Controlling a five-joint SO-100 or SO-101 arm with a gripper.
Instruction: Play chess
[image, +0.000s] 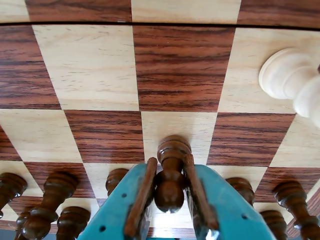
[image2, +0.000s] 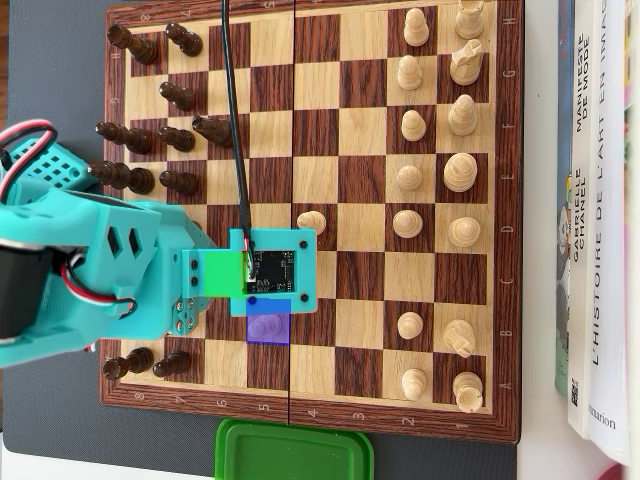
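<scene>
Overhead, the wooden chessboard (image2: 340, 180) of dark and pale squares lies on a grey desk (image2: 50, 90), with a green plastic lid or box (image2: 295, 452) just past its lower edge and a stack of books (image2: 598, 220) along the right side. Dark turned-wood pieces (image2: 160, 135) crowd the left files in that view, some of them hidden under the turquoise arm (image2: 90, 270); pale wood pieces (image2: 440, 180) stand on the right files, and one pale pawn (image2: 313, 221) sits near the middle of the board, just above the wrist camera mount (image2: 275, 270). A black cable (image2: 232, 110) runs down across the board to that mount. A green patch and a blue patch overlay the picture beside and below the mount.

In the wrist view the turquoise gripper (image: 170, 200) enters from the bottom edge, its brown-lined fingers (image: 140, 200) closed narrowly around a dark brown turned pawn (image: 171, 170), one on each side of its body, touching it. The pawn's rounded head and ringed collar show between them, glossy, over a pale square. Other dark pieces (image: 55, 200) stand in a row on either side of the gripper, near it. A pale piece (image: 292, 77) shows at the right edge, well apart, with bare squares between
</scene>
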